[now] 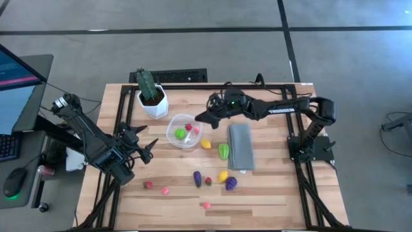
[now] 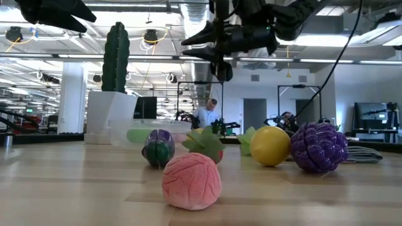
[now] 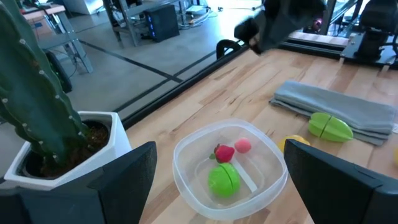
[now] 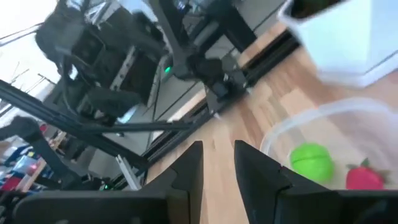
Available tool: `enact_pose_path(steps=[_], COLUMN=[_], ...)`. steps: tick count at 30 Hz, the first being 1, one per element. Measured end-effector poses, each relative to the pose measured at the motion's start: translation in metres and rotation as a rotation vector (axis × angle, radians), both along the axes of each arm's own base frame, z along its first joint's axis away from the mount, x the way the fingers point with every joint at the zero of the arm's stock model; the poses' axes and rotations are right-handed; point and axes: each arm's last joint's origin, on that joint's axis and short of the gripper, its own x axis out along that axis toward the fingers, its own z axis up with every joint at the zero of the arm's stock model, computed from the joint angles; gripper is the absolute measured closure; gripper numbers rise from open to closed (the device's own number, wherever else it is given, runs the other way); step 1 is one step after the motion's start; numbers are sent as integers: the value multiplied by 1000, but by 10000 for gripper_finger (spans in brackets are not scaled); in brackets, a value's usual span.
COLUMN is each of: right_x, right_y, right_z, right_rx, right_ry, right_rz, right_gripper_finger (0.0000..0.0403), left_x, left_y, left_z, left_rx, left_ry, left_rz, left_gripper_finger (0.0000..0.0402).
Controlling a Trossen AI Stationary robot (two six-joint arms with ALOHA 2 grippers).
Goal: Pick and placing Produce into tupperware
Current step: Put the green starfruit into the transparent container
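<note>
The clear round tupperware (image 1: 183,133) sits on the wooden table, left of centre. It holds a green piece (image 3: 223,178), a red one (image 3: 224,152) and a pink one (image 3: 243,145). Loose produce lies toward the near side: a yellow piece (image 1: 205,144), a green one (image 1: 223,151), a purple one (image 1: 230,183) and several more. My right gripper (image 1: 199,118) hangs partly open and holds nothing, above the table just beyond the tupperware's far right rim. My left gripper (image 1: 149,145) waits open to the tupperware's left, pointing at it.
A cactus in a white pot (image 1: 152,96) stands close behind the tupperware's far left. A folded grey cloth (image 1: 241,147) lies right of it. Black frame rails (image 1: 122,109) border the table. Small red and pink pieces (image 1: 165,190) dot the near left.
</note>
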Motion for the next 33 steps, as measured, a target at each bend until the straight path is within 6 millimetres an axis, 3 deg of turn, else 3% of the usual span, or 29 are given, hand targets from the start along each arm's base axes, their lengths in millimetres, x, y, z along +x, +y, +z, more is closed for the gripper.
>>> enact_pose_path(steps=[5, 14, 19, 23, 33], right_x=[-12, -23, -23, -23, -23], right_y=[-6, 6, 12, 14, 22], right_z=[6, 7, -1, -4, -7], right_rx=[-45, -123, -74, 29, 87], right_ry=[53, 162, 177, 218, 276], right_rz=[-7, 67, 226, 214, 203], right_gripper_finger=[291, 291, 291, 291, 291], left_x=[0, 0, 0, 0, 0], left_y=[0, 0, 0, 0, 0], left_z=[0, 0, 0, 0, 0], left_rx=[0, -3, -3, -3, -3], left_ry=[0, 0, 0, 0, -1], left_rz=[0, 0, 0, 0, 0], left_gripper_finger=[58, 58, 58, 58, 58])
